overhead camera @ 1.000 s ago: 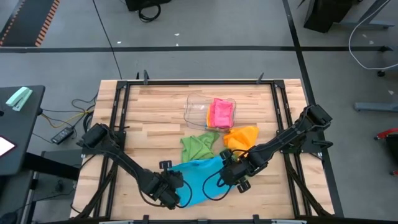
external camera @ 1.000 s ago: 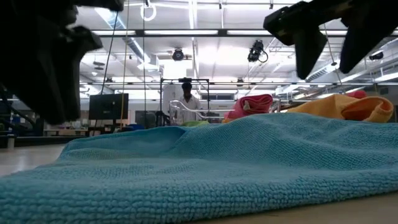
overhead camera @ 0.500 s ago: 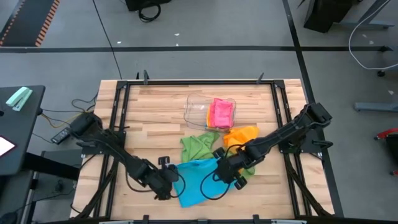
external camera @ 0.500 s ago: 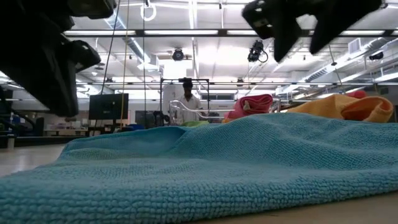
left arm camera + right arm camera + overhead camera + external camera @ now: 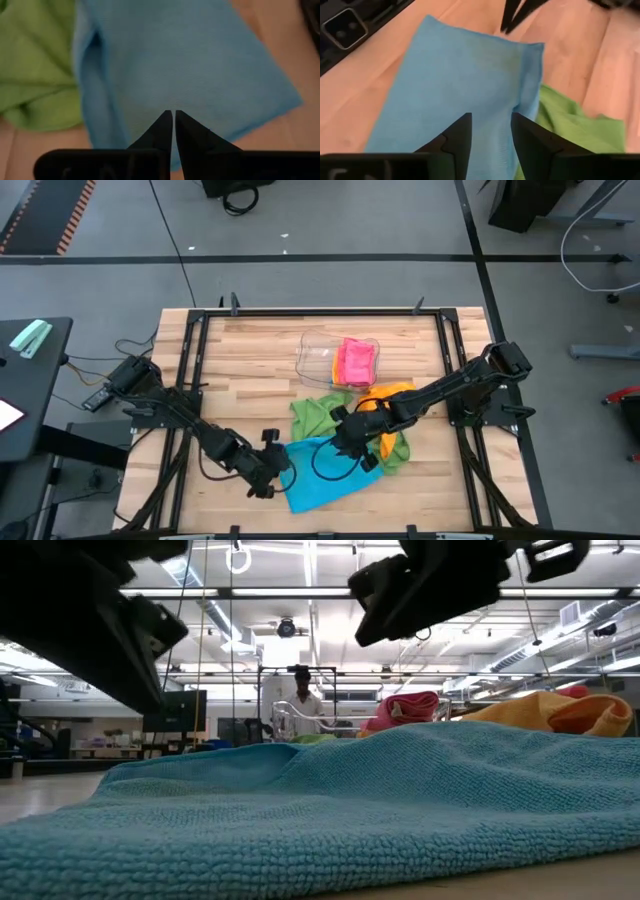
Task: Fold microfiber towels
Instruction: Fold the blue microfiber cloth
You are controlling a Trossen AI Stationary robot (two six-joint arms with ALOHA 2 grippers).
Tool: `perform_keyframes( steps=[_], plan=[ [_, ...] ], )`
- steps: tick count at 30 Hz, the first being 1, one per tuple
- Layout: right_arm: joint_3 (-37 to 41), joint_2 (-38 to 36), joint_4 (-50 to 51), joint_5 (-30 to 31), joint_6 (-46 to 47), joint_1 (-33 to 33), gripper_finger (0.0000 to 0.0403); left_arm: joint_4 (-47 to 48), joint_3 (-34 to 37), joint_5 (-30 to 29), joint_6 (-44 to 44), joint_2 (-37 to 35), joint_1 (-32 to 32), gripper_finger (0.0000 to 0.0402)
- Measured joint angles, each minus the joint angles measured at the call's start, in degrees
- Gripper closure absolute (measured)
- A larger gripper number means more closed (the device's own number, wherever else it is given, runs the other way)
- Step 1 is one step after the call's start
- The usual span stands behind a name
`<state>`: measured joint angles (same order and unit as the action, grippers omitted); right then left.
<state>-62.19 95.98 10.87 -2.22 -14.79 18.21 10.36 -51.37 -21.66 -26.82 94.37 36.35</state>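
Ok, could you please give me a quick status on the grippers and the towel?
Left gripper shut, empty, over blue towel. Right gripper open above the same towel. Green towel touches its far edge.

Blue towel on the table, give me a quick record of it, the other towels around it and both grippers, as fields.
blue towel: lying flat on the table's near part
green towel: crumpled, behind the blue one
orange towel: crumpled, beside the tray
pink towel: in the clear tray
left gripper: shut, empty, above the blue towel
right gripper: open, empty, above the blue towel
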Motion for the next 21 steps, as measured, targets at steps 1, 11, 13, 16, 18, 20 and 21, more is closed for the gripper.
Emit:
perform_keyframes(
  steps=[1, 11, 13, 16, 18, 20, 21],
  plan=[
    [0.0, 0.0, -0.2, 0.0, 0.0, -0.4, 0.0260, 0.9, 0.0, 0.5, -0.9, 0.0, -0.3, 0.0371],
    [3.1, 0.0, -6.7, 0.0, 1.9, -1.1, 0.0271, 7.0, 0.0, 8.7, -11.9, 0.0, -1.5, 0.0352],
    [4.3, 0.0, -7.5, 0.0, 1.8, -1.2, 0.0272, 7.9, 0.0, 8.7, -13.4, 0.0, -1.6, 0.0340],
    [4.6, 0.0, -8.8, 0.0, 1.7, -1.2, 0.0274, 8.0, 0.0, 8.6, -14.1, 0.1, -2.2, 0.0316],
    [4.6, 0.0, -8.9, 0.0, 1.7, -1.2, 0.0274, 8.2, 0.1, 8.3, -14.1, 0.1, -3.0, 0.0297],
    [4.6, 0.0, -9.3, 0.0, 1.7, -1.1, 0.0274, 8.8, 0.1, 8.0, -14.6, 0.1, -4.1, 0.0279],
    [4.6, 0.0, -9.6, 0.0, 1.6, -0.8, 0.0274, 9.1, 0.1, 8.0, -15.0, 0.3, -4.7, 0.0271]
  ],
)
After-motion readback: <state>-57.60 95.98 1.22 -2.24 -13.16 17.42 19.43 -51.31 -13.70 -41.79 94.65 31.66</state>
